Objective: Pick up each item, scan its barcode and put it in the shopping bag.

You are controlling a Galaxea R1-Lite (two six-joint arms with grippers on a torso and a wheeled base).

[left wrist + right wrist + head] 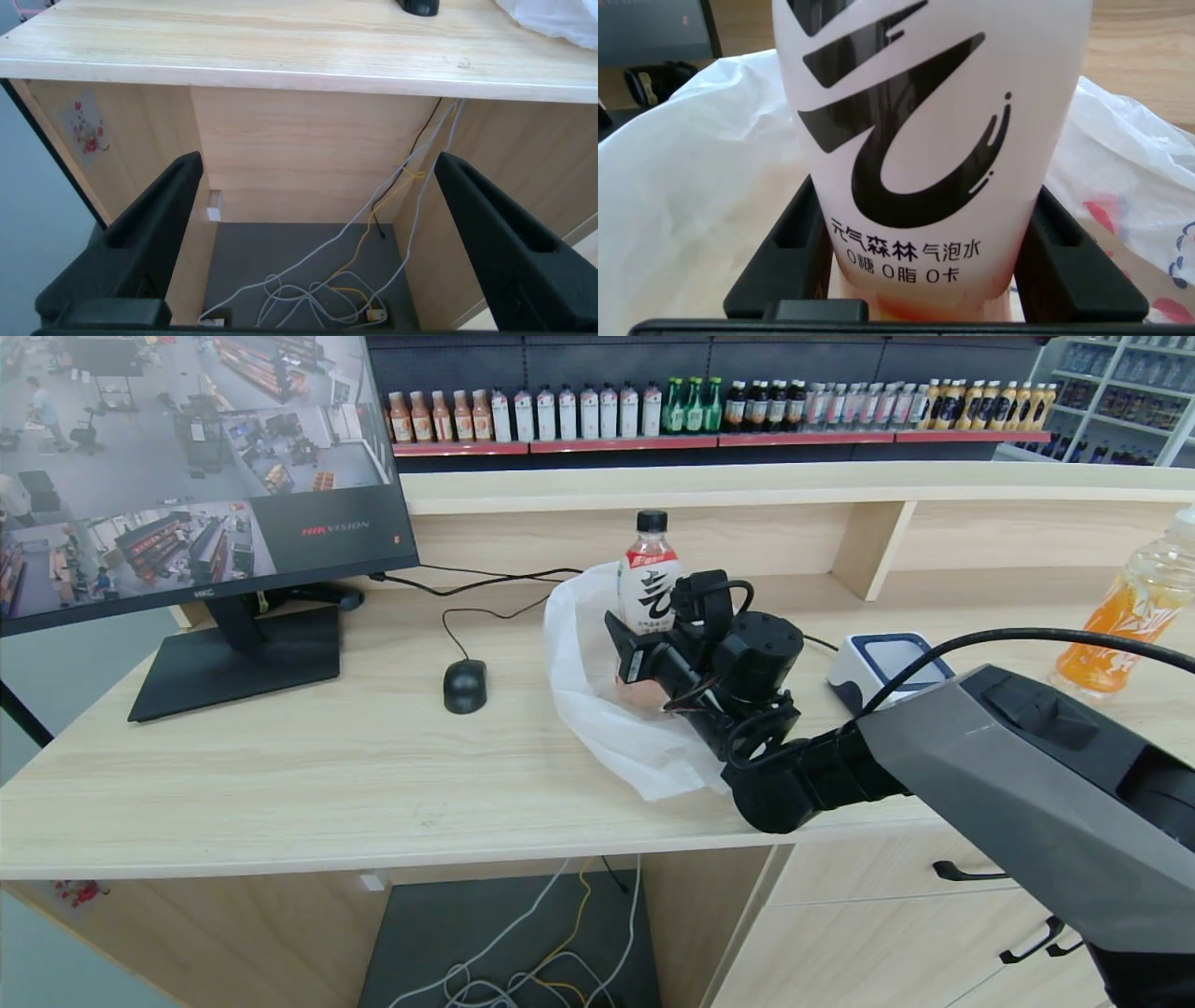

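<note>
A pale wooden surface point(280, 775) runs in front of a store shelf of bottles point(709, 406), with a large monitor point(187, 457) at its left end. The white shopping bag point(597, 709) lies crumpled near the middle. The right pincer point(924, 266) is clenched on an upright white-labelled bottle point(647, 569) held at the bag's mouth, with plastic on both sides. To the right are the scanner point(882, 667) and an orange drink bottle point(1130, 616). A mouse point(464, 686) lies left of the bag. The left pincer point(322, 243) hangs released in front of the surface's front edge.

Black printed characters on bottle point(915, 140), logo on monitor point(187, 467)
</note>
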